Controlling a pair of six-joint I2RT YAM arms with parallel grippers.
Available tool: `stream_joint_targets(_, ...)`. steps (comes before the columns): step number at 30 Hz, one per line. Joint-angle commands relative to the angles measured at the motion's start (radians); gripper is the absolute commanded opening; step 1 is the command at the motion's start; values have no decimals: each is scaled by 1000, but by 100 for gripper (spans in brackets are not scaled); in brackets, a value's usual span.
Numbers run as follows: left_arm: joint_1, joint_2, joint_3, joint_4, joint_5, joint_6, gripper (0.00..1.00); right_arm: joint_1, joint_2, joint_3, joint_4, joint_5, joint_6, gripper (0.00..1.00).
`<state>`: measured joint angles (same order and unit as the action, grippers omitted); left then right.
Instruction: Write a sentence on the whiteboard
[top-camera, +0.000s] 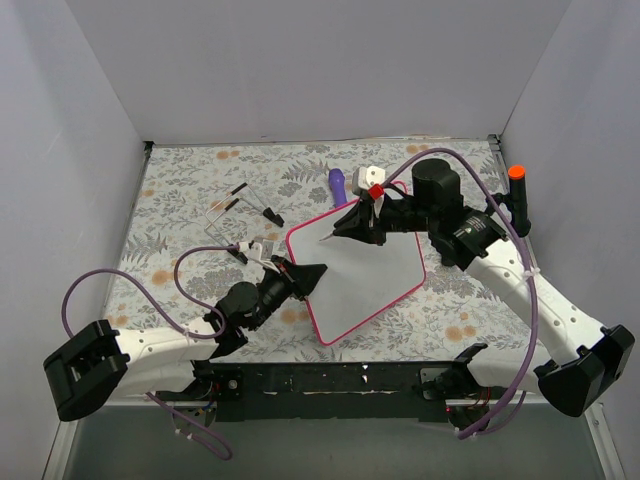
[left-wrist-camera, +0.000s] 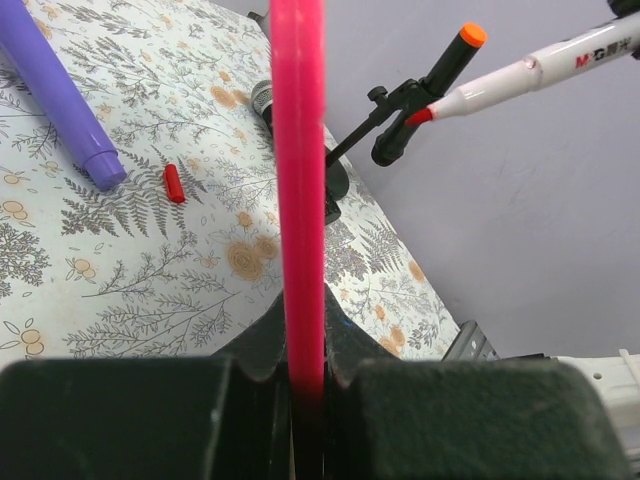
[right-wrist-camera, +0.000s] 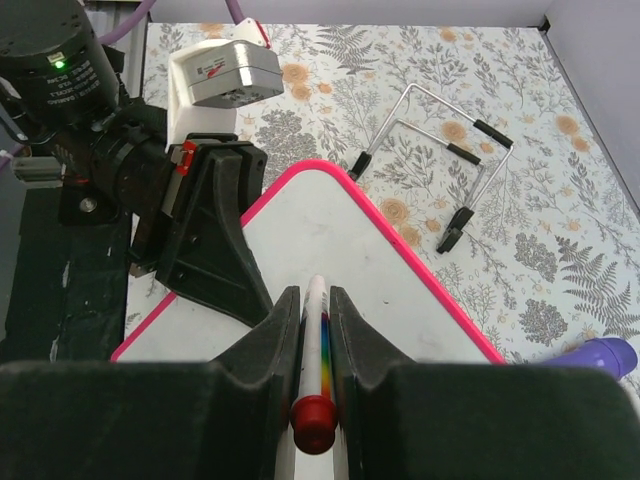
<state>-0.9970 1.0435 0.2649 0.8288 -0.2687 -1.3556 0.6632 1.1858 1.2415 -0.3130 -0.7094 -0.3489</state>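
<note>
Fingers (left-wrist-camera: 130, 415) of the left gripper (top-camera: 312, 275) are clamped tight on the pink rim of the whiteboard (top-camera: 375, 280), which stretches away ahead of them. The right gripper (right-wrist-camera: 315, 330) pinches a white marker (right-wrist-camera: 320, 345), its pale end reaching over the board just beyond the fingertips. A thick purple cylinder (top-camera: 338, 183) and a small red cap (left-wrist-camera: 173, 183) lie ahead and left of the left fingers.

- "M&G": dark print on the white barrel of the marker (left-wrist-camera: 560, 55), up and right of the whiteboard (left-wrist-camera: 298, 180) edge. Two small characters follow it, too blurred to read.
- Label with red print: on the white box (right-wrist-camera: 225, 72), just past the whiteboard's far corner. Too small to read.
</note>
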Motion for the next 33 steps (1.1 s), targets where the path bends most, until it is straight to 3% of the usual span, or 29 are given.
stream_joint_targets(1, 3, -7, 60, 139, 3, -20, 0, 6, 12, -19, 92, 33, 45, 1)
stream_joint_targets(12, 1, -5, 46, 158, 20, -31, 0, 6, 28, -53, 137, 88, 88, 1)
stream_joint_targets(33, 3, -13, 36, 170, 23, -33, 0, 6, -3, -137, 103, 57, 53, 1)
